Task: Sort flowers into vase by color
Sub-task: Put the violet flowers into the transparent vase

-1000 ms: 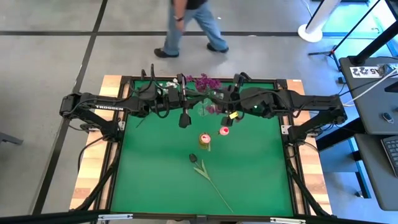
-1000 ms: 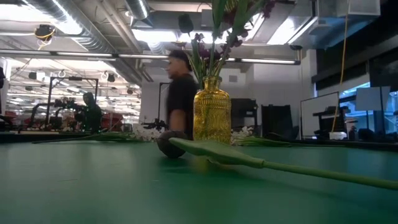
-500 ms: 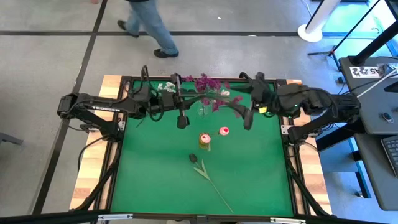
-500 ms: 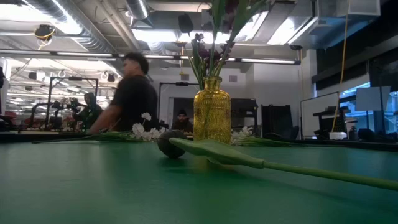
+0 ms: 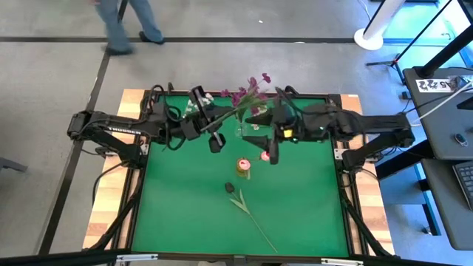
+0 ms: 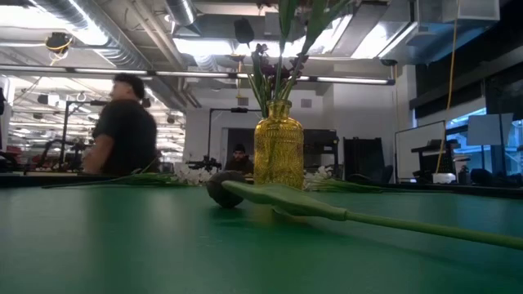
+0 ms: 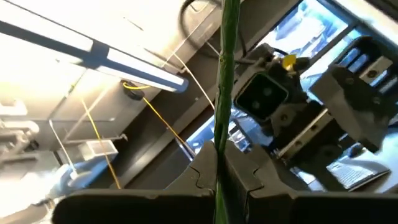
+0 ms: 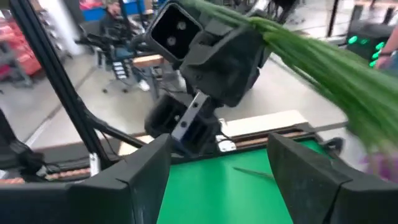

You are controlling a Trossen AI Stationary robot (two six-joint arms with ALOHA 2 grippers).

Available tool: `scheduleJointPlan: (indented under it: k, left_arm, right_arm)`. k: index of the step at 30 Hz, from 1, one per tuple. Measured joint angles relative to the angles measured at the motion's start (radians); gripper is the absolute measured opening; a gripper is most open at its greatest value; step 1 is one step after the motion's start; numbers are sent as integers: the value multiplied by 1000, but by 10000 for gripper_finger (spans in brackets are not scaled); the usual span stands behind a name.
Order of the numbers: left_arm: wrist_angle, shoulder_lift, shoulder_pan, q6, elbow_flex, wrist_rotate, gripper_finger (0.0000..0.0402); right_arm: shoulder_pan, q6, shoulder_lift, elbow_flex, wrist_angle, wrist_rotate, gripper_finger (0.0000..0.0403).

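Note:
My left gripper (image 5: 214,122) is shut on a magenta-purple flower sprig (image 5: 250,92), held high over the table's far middle. My right gripper (image 5: 255,133) stands open just right of it, facing the left gripper, with nothing between its fingers (image 8: 149,180). A yellow vase (image 5: 242,166) with flowers in it (image 6: 278,155) stands at mid-table, and a pink flower leans out right of it. A dark-budded flower (image 5: 230,189) lies flat on the green mat, its stem (image 5: 259,229) running toward the near edge. White sprigs (image 5: 196,105) lie at the far edge. My left gripper pinches the sprig's green stem (image 7: 217,162) between its two fingers (image 7: 199,180), at the end away from the blossoms. The stem runs forward out of the fingers, roughly along them. The sprig is lifted clear and slants up toward the far right, blossoms uppermost.
A clear glass vessel (image 5: 242,131) seems to stand between the two grippers at the far middle. A person (image 5: 122,22) walks on the floor beyond the table's far left. The mat's left, right and near parts (image 5: 177,214) hold nothing but the lying flower.
My left gripper has risen a little and rolled, and the sprig in it has tipped up so that its stem slants toward the far right. My right gripper drew back toward the table's right, then came back toward the sprig. The person has walked off to the left.

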Motion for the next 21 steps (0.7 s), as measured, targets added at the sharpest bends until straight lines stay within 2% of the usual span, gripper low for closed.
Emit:
scheduleJointPlan:
  k: [3,6,8,14,21]
  left_arm:
    - [6,0,0,108,0,-28,0]
    - [9,0,0,169,0,-53,0]
    - [-4,0,0,179,0,-64,0]
    - [-94,1,0,224,0,-112,0]
    - [-92,1,-27,321,0,-152,0]
  right_arm:
    - [-51,44,18,0,26,-80,264]
    - [-97,78,22,-33,62,-115,264]
    - [-133,112,22,-86,144,-165,264]
    - [-275,233,-18,-243,377,-410,264]
    - [-393,391,-104,-452,658,-546,264]
